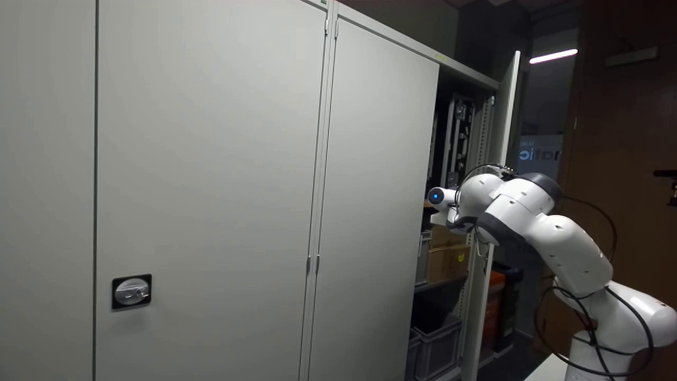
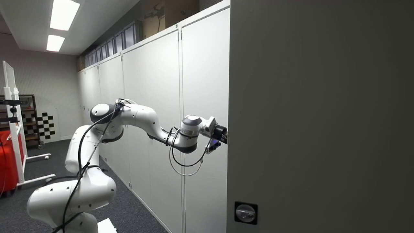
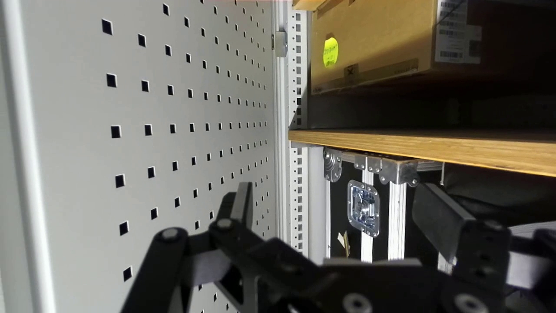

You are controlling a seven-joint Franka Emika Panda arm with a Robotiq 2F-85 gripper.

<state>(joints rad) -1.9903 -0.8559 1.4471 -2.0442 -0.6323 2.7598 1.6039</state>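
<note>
Black two-fingered gripper [image 3: 336, 205] up close in the wrist view, with fingers spread wide.
Faces a black case with silver metal edging [image 3: 395, 217] on a tan plywood shelf [image 3: 417, 145], with a brown cardboard box [image 3: 378, 43] below; has a light-grey perforated metal cabinet door [image 3: 186, 126], swung open, on the left of the wrist view. Cannot tell whether touching the door.

1 robot arm [image 1: 574, 254], 1 gripper [image 3: 335, 200], 2 fingers [image 3: 438, 219] on it. Wrist view: 1 perforated door [image 3: 139, 148], 1 hinge [image 3: 281, 44], 1 recessed latch [image 3: 364, 208], 1 yellow sticker [image 3: 330, 52]. Exterior views: 1 round handle [image 1: 131, 292] in each; 2 ceiling lights [image 2: 64, 14], 1 checkerboard [image 2: 46, 125], 1 white wheeled stand [image 2: 15, 145]. Grey bins [image 2: 129, 36]: several, too tightly packed to count
</note>
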